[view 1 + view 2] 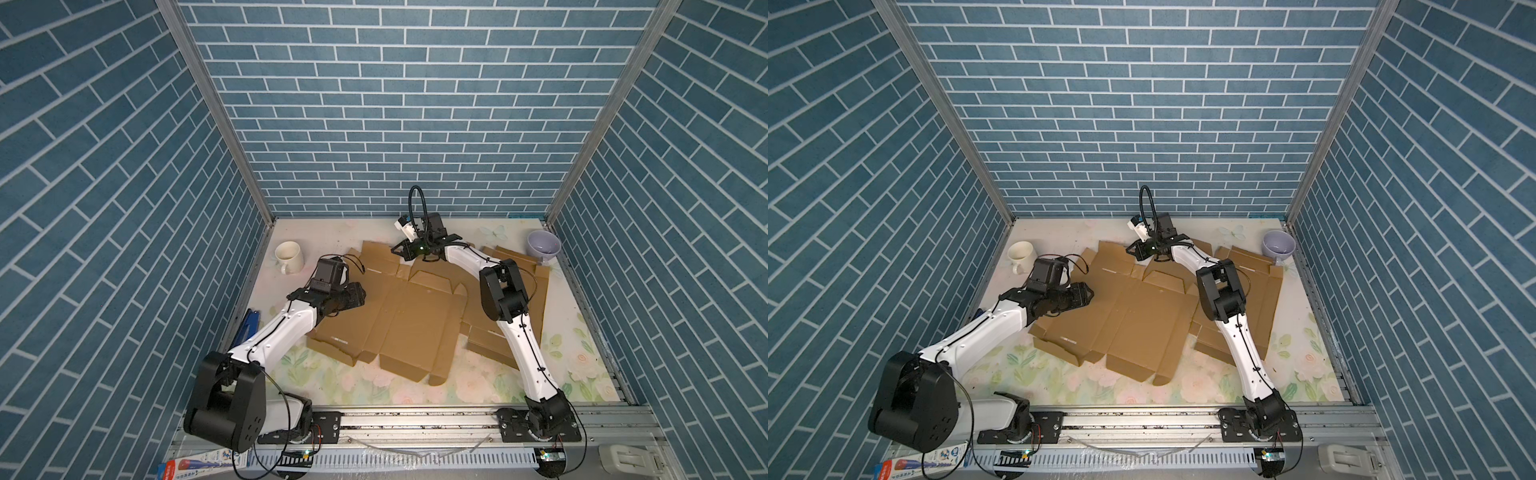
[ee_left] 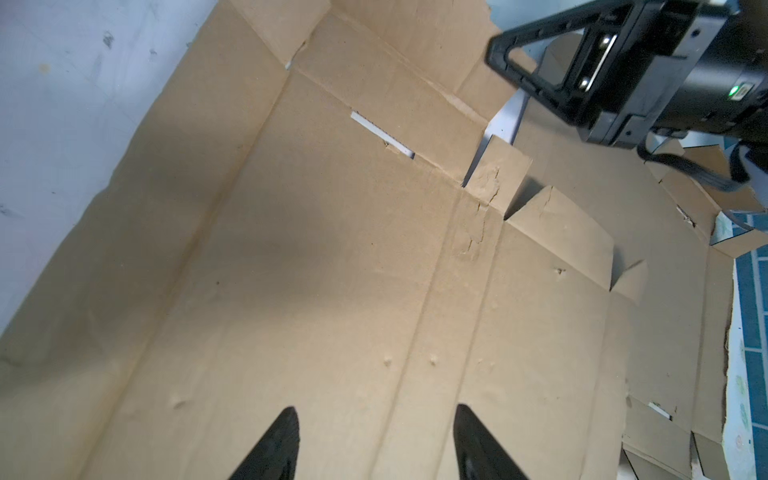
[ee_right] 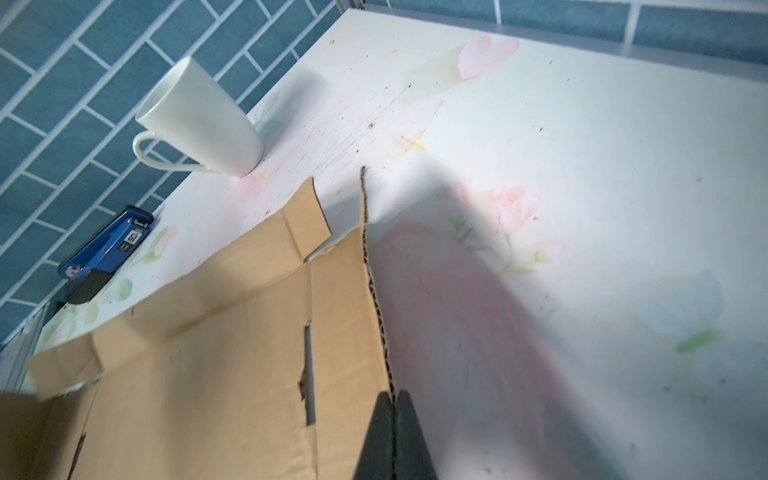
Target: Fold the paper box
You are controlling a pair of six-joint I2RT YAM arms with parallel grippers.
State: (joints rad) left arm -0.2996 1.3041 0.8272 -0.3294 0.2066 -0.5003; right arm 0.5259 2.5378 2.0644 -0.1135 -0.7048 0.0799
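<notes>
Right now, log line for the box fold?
left gripper jaws open over paper box | right gripper jaws shut on its far edge | box unfolded

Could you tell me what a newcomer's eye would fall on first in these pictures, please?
The flat brown cardboard blank sprawls across the middle of the floral table. The right gripper is shut on its far edge, while the left gripper hangs open above its left part. A white mug and a lilac cup sit in the far corners.
</notes>
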